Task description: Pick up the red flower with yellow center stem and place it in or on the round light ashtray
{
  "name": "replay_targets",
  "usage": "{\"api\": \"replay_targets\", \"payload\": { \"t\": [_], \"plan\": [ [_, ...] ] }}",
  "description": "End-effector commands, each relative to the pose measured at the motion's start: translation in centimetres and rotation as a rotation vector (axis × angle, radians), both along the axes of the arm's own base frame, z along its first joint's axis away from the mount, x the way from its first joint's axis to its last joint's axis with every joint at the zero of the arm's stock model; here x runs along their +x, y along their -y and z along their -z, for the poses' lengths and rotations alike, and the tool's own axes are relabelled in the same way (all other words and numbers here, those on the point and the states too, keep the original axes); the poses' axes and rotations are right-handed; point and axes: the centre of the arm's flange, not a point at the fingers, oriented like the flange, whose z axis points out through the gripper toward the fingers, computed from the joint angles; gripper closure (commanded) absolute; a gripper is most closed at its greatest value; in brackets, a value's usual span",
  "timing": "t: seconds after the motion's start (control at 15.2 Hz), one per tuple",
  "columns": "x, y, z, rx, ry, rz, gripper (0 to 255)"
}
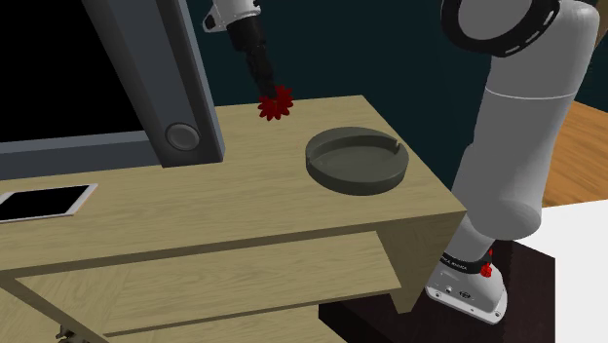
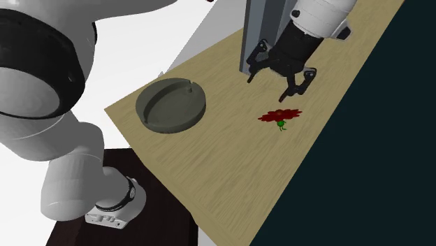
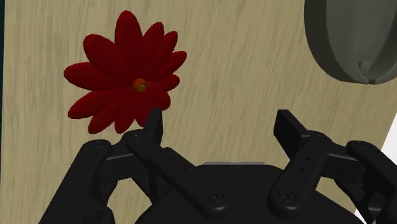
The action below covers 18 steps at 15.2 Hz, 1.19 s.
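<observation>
A red flower [image 1: 276,102] with an orange-yellow centre and a short green stem lies flat near the far edge of the wooden table [image 1: 244,195]. My gripper [image 2: 274,82] hangs open just above the table, and the flower [image 2: 280,114] is a little to one side of it. In the wrist view the gripper [image 3: 222,124] holds nothing. The flower [image 3: 127,76] lies just outside one fingertip [image 3: 154,121], not between the two. The round ashtray [image 1: 357,159], drawn dark grey with a notched rim, sits on the table towards the stand and is also in the other views [image 2: 172,104] [image 3: 356,38].
A large dark screen in a thick grey frame [image 1: 180,88] stands at the back of the table, close to the gripper. A flat white device [image 1: 44,202] lies at the shoulder view's left. Beyond the table's far edge lies a black area. Shelves run under the tabletop.
</observation>
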Motion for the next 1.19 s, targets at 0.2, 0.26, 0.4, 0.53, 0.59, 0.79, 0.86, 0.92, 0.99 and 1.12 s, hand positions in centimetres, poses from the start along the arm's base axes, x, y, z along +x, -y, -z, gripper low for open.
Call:
{"api": "replay_targets", "payload": {
  "t": [0.2, 0.26, 0.4, 0.53, 0.59, 0.79, 0.86, 0.92, 0.99, 1.12],
  "plan": [
    [4.7, 0.7, -0.4, -0.212, 0.050, -0.085, 0],
    [5.6, 0.7, -0.5, -0.254, 0.060, -0.102, 0],
    [5.6, 0.9, 0.0, -0.263, 0.062, -0.106, 0],
    [5.4, 1.2, 1.0, -0.263, 0.062, -0.106, 0],
    [5.2, 1.4, 1.5, -0.263, 0.062, -0.106, 0],
    [4.8, 1.9, 3.2, -0.263, 0.062, -0.106, 0],
    [4.8, 1.9, 3.2, -0.263, 0.062, -0.106, 0],
    [4.7, 1.9, 3.2, -0.263, 0.062, -0.106, 0],
    [4.8, 1.9, 3.2, -0.263, 0.062, -0.106, 0],
    [4.8, 1.9, 3.2, -0.263, 0.062, -0.106, 0]
  ]
}}
